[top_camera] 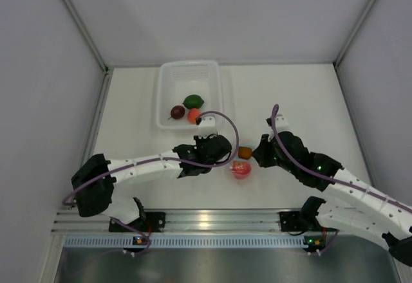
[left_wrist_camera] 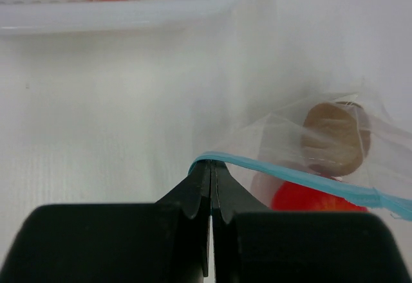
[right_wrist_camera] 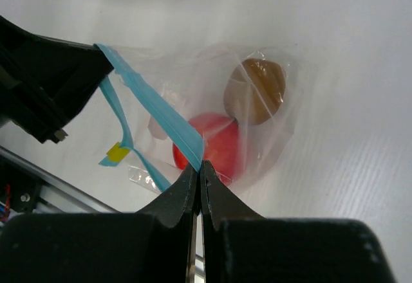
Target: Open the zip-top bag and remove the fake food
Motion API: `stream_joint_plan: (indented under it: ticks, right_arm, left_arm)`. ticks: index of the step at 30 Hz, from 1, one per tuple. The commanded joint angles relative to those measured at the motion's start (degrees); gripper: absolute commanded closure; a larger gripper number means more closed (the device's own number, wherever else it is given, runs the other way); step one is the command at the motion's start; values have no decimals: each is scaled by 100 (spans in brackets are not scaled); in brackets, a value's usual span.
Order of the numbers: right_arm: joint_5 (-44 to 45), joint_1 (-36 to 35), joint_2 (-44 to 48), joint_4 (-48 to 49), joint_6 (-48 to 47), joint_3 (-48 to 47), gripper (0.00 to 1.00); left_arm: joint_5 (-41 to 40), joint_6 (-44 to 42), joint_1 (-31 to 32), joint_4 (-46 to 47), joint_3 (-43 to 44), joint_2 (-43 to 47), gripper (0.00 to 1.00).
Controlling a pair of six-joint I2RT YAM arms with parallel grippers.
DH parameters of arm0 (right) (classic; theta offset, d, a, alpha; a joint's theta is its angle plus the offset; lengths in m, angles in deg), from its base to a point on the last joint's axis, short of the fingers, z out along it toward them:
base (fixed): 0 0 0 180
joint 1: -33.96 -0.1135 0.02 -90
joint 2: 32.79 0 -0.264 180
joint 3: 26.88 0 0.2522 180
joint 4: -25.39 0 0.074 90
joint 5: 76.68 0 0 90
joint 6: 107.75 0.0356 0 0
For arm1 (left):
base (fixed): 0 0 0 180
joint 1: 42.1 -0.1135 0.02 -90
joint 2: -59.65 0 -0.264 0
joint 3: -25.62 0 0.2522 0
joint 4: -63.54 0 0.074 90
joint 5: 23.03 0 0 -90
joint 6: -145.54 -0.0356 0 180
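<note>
Two of the fake fruits sit inside the zip-top bag (top_camera: pixel 241 163): the red fruit (right_wrist_camera: pixel 215 143) and the brownish-orange fruit (right_wrist_camera: pixel 261 89), touching each other. The bag lies on the table (top_camera: pixel 302 96) between your two grippers, near the middle and just in front of the tub (top_camera: pixel 161 96).

Your left gripper (left_wrist_camera: pixel 211 170) is closed tight, with the teal zip strip (left_wrist_camera: pixel 290 179) pinched at its end, where the strip folds over the fingertips. Your right gripper (right_wrist_camera: pixel 199 169) is clamped on the same strip further along, near the brownish-orange fruit. No gap shows between the fingers on either side.

In the right wrist view the strip shows as two bands. One runs taut from the left gripper to the right gripper. The other droops below it and carries a small yellow tab (right_wrist_camera: pixel 116 153). You can't tell from these views how far the mouth is parted.

The other three fruits are in the tub: the green fruit (top_camera: pixel 193 101), the maroon fruit (top_camera: pixel 177 111) and the orange fruit (top_camera: pixel 193 116). They are bunched together at its near end, and the orange one is partly hidden by the left arm's cable.
</note>
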Motion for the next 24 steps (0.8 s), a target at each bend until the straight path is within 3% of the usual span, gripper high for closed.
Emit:
stream_joint_plan:
  ticks: [1,4,9,15,24]
  right_arm:
    - [-476,23,-89,1113,476,325,100]
    - [-784,32,-238,1904,862,694,100]
    - [-995,32,-440,2547,1189,1115,100]
    - [-522,32,-335,2285,1163,1301,100]
    - [33,49,-19,1449,777,1143,100]
  left_arm:
    - [-378,-267,-213,-857,-27,625,100]
    - [-537,-442,-240,-1280,105,994,100]
    - [146,-916,-248,-1448,386,1013,100]
    - [702,-900,-29,-1404,904,179,100]
    - [368,-741,577,-1404,1572,19,100]
